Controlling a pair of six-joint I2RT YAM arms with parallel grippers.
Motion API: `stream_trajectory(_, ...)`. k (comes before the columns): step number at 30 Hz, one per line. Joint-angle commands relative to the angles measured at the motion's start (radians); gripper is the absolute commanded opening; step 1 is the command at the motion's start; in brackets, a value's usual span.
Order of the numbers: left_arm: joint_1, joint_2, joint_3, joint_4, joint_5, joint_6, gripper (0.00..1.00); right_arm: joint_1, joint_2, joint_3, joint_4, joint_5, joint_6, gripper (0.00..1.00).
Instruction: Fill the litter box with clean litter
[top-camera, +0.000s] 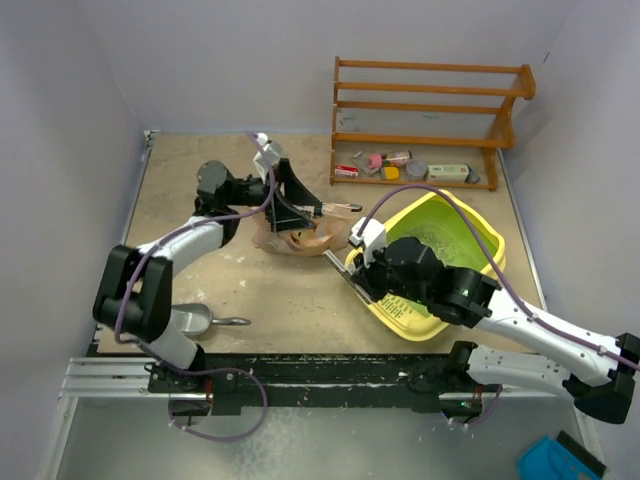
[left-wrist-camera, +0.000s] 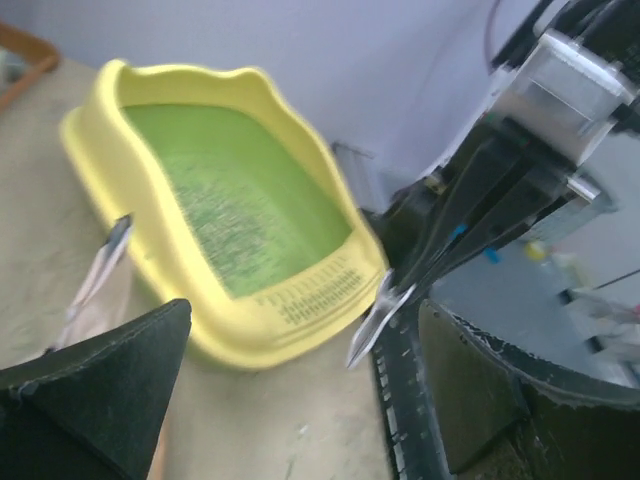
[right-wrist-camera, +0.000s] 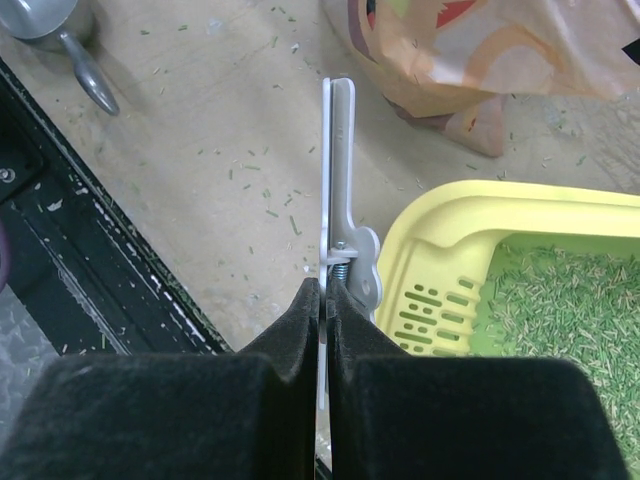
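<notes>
Tan tabletop (top-camera: 200, 290): bag (top-camera: 300, 240) by litter box (left-wrist-camera: 250, 345), L fingers (left-wrist-camera: 100, 390) wide, R fingers (right-wrist-camera: 180, 410) pinching clip (right-wrist-camera: 342, 170).

A robotics lab cell — bare grey walls (top-camera: 60, 150) enclose a worktable (top-camera: 200, 290).

— Where's the litter box (top-camera: 400, 313)?
— On the table's right half, sitting at a slant. It's a yellow tray with rounded corners, a green floor, and a slotted strip on the near rim.
— And the clean litter (top-camera: 447, 240)?
— Pale granules scattered thinly across the floor, with green showing through.
</notes>
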Motion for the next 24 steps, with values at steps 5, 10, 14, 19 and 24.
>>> stream_trajectory(5,-0.033,0.225,-0.008,0.852,-0.042,-0.897,0.0,0.0,-0.037,0.042,-0.041,0.074,-0.013,0.0)
stream_trajectory(10,-0.032,0.098,-0.062,0.581,-0.034,-0.659,0.0,0.0,-0.059,0.037,-0.058,0.092,-0.009,0.0)
stream_trajectory(14,-0.087,-0.254,0.081,-0.695,-0.403,0.302,0.0,0.0,-0.057,0.053,-0.078,0.099,-0.006,0.0)
stream_trajectory(19,-0.126,-0.327,0.208,-1.017,-0.569,0.519,0.05,0.0,-0.04,0.11,-0.069,0.016,-0.027,0.0)
stream_trajectory(24,-0.126,-0.371,0.123,-1.018,-0.576,0.56,0.22,0.0,0.037,0.24,-0.198,-0.182,-0.051,0.0)
